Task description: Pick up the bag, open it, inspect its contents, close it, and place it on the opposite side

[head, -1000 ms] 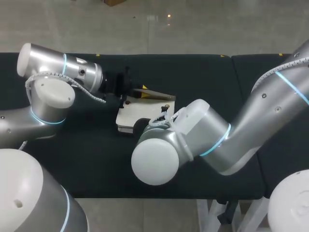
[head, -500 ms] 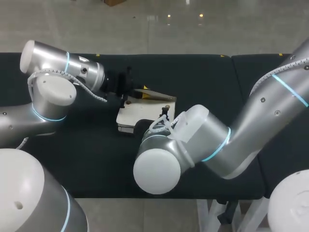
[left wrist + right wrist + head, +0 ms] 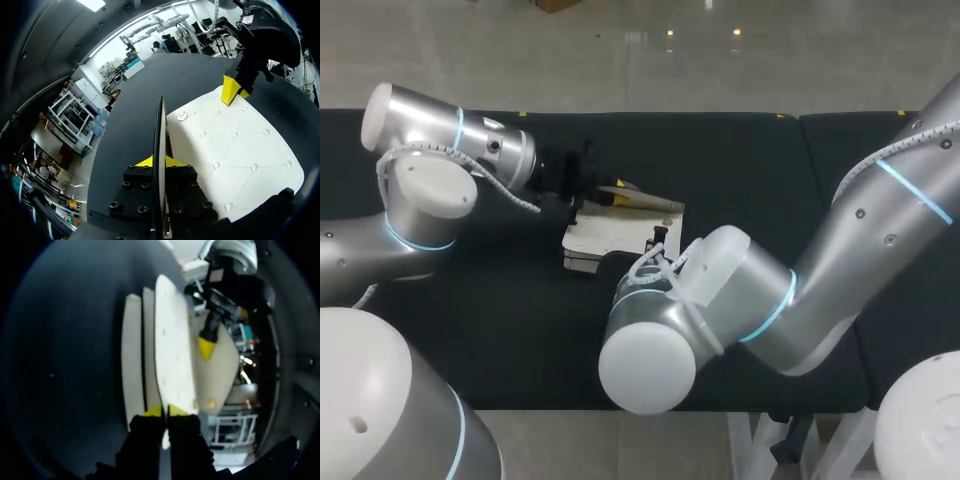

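Both grippers grip white quilted bag (image 3: 612, 232). Left gripper (image 3: 158, 162) nipped tight on thin flap (image 3: 160, 125); bag body beside its jaws. Right gripper (image 3: 164, 412) nipped tight on bag edge, bag running ahead. I judge opening underway; inspection, closing, placing not yet done.

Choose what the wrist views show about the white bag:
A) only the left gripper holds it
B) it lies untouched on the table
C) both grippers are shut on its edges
C: the left gripper has a thin edge of the white bag pinched between its yellow tips, and the right gripper pinches another edge of it.
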